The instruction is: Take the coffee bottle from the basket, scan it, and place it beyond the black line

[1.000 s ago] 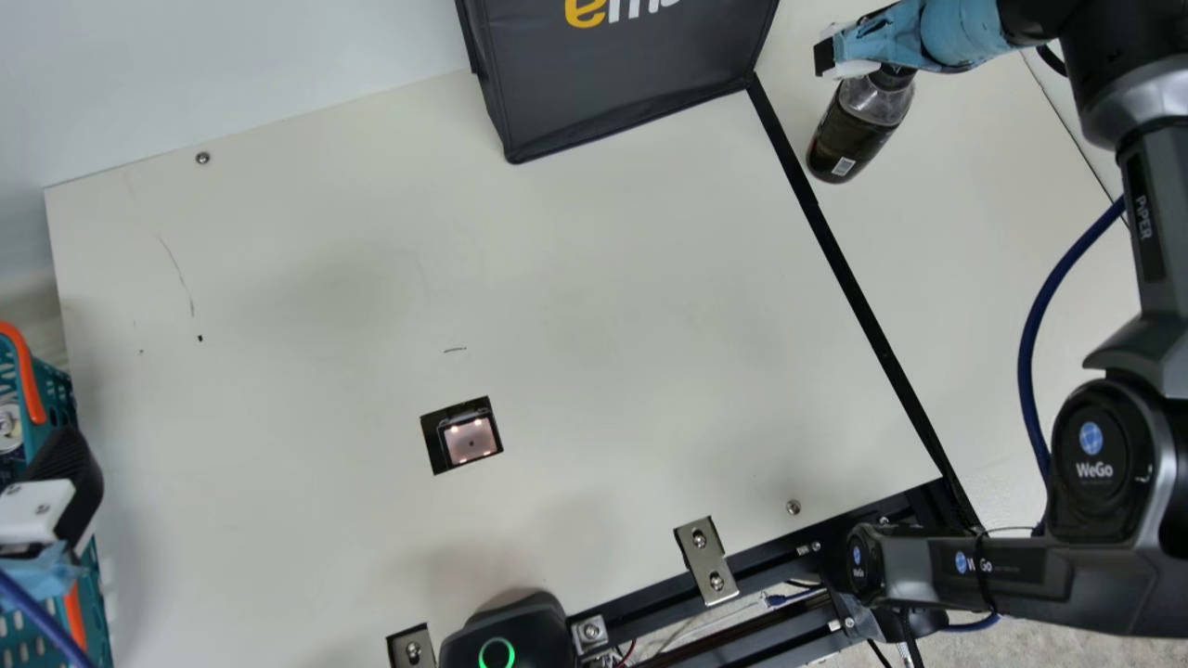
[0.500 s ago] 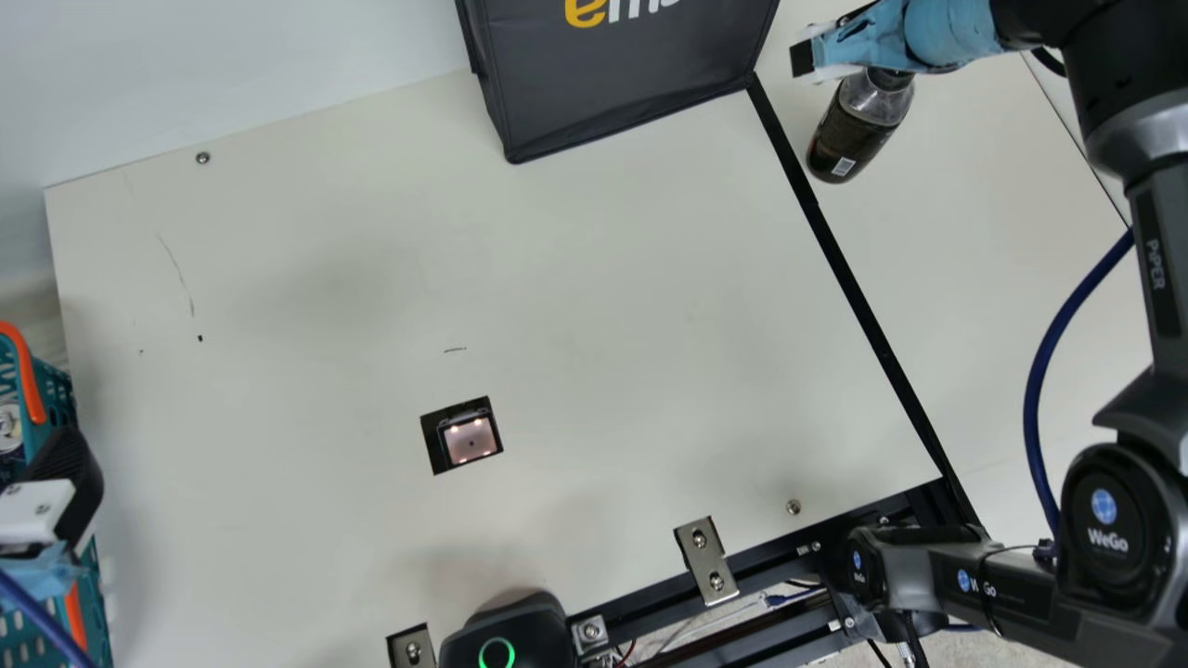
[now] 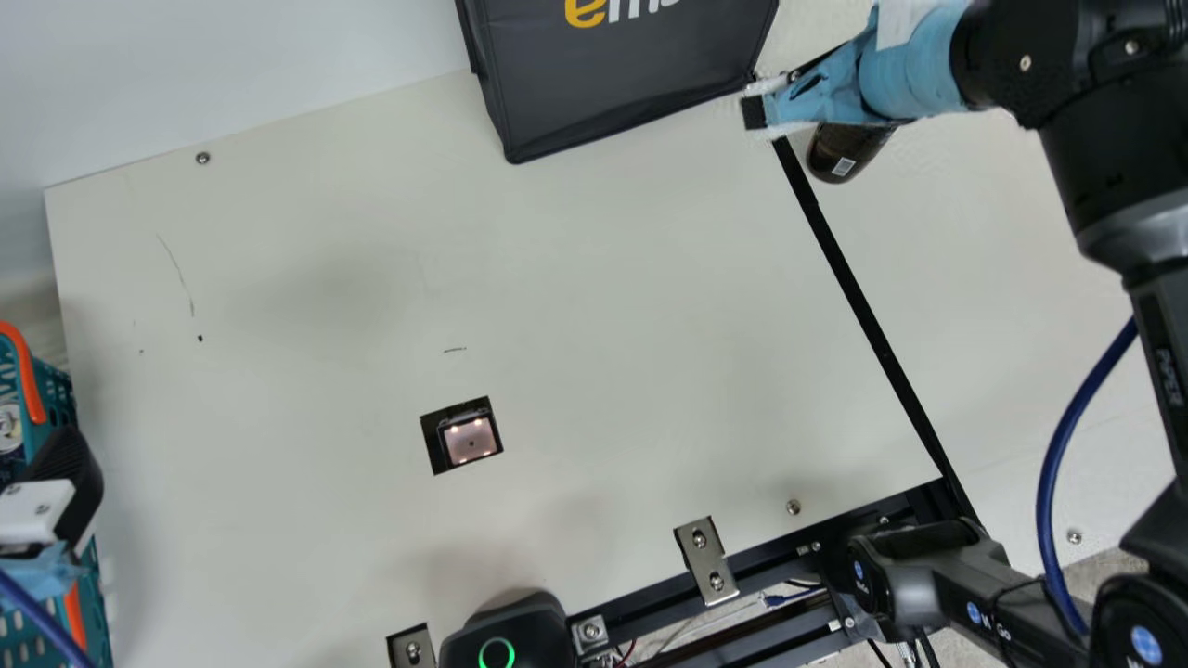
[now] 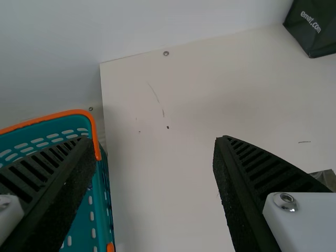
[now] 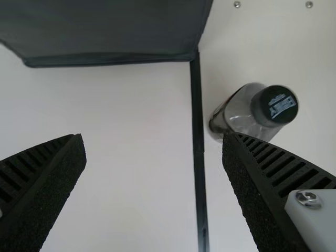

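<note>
The dark coffee bottle (image 3: 845, 153) stands on the table just right of the black line (image 3: 863, 306), its upper part hidden behind my right gripper (image 3: 756, 111) in the main view. In the right wrist view the bottle (image 5: 247, 113), dark cap up, is beside one finger, outside the gap of my open right gripper (image 5: 155, 173). At the main view's left edge my left gripper (image 3: 65, 482) is over the teal basket (image 3: 93, 594). The left wrist view shows my left gripper (image 4: 157, 173) open with nothing held, one finger over the basket (image 4: 79, 123). The scanner window (image 3: 469, 439) is lit.
A dark grey bag (image 3: 622, 83) stands at the table's back, touching the line's far end. Metal brackets (image 3: 707, 561) and a black device with a green ring (image 3: 506, 635) are at the front edge. A blue cable (image 3: 1058, 464) hangs beside the right arm.
My right gripper has moved left, and a little nearer the table's front, across the bottle's top towards the black line. The bottle and the left arm have stayed put.
</note>
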{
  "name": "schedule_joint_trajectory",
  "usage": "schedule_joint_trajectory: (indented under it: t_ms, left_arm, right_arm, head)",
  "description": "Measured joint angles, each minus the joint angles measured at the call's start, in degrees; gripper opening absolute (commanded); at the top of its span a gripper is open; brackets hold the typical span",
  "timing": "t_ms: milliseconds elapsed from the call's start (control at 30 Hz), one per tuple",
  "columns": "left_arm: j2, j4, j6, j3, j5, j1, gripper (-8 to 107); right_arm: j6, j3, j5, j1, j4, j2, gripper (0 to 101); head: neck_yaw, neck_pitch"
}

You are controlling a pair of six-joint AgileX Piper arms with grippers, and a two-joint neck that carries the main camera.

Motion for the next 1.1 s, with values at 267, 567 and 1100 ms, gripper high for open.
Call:
schedule_joint_trajectory:
  t_ms: [267,567,1100]
  left_arm:
    - [0.0,0.0,0.0,0.0,0.0,0.0,90]
    - [0.0,0.0,0.0,0.0,0.0,0.0,90]
    - [0.0,0.0,0.0,0.0,0.0,0.0,90]
  right_arm:
    - [5.0,3.3,2.0,4.9,-2.5,-4.8,91]
    - [11.0,7.9,4.3,10.9,-5.6,-10.7,91]
    - [21.2,13.2,9.0,20.6,-11.5,-20.0,91]
  head:
    - [0.0,0.0]
    - [0.0,0.0]
    - [-0.1,0.0]
